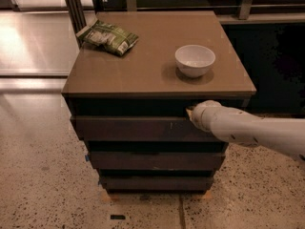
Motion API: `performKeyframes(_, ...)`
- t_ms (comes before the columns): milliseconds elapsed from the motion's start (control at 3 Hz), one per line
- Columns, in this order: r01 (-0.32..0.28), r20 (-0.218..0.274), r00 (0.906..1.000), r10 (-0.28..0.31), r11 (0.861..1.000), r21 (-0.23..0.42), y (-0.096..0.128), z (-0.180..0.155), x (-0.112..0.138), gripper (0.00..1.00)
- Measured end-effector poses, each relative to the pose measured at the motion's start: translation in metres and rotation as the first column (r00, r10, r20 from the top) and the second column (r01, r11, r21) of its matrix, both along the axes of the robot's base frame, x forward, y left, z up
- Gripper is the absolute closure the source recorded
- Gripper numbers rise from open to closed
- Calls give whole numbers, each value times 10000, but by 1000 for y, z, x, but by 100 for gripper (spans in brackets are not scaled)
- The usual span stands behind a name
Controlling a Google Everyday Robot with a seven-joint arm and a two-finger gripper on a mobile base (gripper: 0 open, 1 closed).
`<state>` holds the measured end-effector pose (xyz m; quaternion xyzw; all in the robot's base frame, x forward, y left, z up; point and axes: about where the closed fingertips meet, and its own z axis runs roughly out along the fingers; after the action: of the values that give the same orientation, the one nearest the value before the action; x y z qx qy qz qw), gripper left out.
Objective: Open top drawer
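The top drawer [133, 129] is the widest dark grey-brown flat front, just under the brown counter top [152, 70], with small pale scratch marks right of centre. Its front stands slightly proud of the dark gap below the counter. My gripper [191, 112] reaches in from the right on a white arm and sits at the drawer's upper edge, right of centre, in the gap under the counter. The arm's rounded end hides most of it.
A white bowl [195, 60] stands on the counter right of centre. A green snack bag [107, 37] lies at the counter's back left corner. Two narrower drawer fronts [155, 160] sit below the top drawer. Speckled floor surrounds the cabinet; a dark space lies to the right.
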<state>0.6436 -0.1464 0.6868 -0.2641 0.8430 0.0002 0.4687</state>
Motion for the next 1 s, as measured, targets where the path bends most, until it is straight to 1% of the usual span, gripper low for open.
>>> performKeyframes(333, -98, -492, 9987, 101, 9999, 49, -5, -7, -7, 100)
performKeyframes(667, -99, -493, 9987, 101, 9999, 49, -5, -3, -7, 100)
performKeyframes(1000, -173, -1039, 9944, 192, 9997, 192, -9, -9, -18, 100)
